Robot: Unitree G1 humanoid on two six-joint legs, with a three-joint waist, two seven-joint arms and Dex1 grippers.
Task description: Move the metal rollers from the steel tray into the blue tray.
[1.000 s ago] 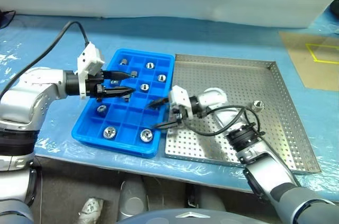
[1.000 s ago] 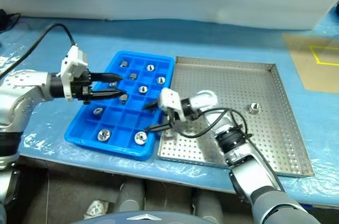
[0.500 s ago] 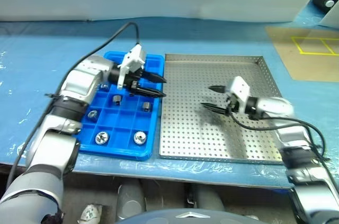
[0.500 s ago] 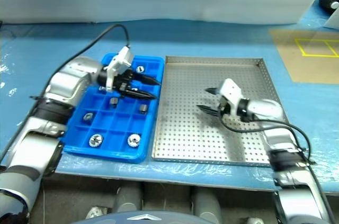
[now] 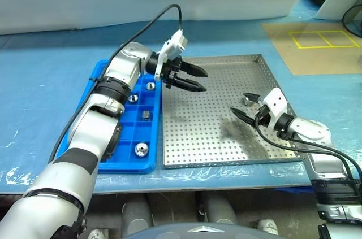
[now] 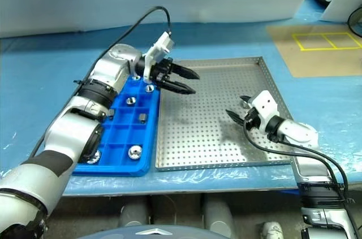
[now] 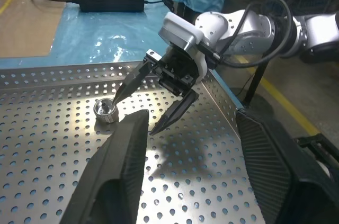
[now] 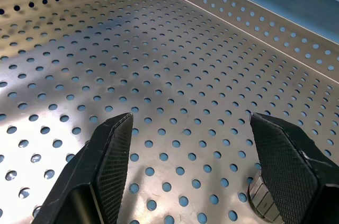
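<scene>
Both arms have swung toward the robot's right since a second ago: the left gripper (image 5: pixel 195 78), then over the blue tray (image 5: pixel 99 144), now reaches past that tray's edge over the steel tray (image 5: pixel 215 154), and the right gripper (image 5: pixel 244 106), then at the seam between the two trays, now sits deep in the steel tray's right half. Its two black fingers are spread wide with nothing between them, tips close to the perforated floor. One metal roller (image 5: pixel 249 100) remains on the steel floor, just beside the right gripper's farther finger, probably the next piece to collect, which would explain why the hand has come to this spot with its fingers apart. The left gripper's fingers are parted and empty, aimed across the steel tray at the right gripper. Several rollers already lie in the blue tray's compartments, among them one in the near corner (image 5: pixel 141 149) and one in the row nearest the steel tray (image 5: pixel 150 86). From the left wrist camera the right gripper faces the lens, the roller resting just past one fingertip and not between the two. From the right wrist camera the roller appears as a ribbed edge by the right-hand finger.
</scene>
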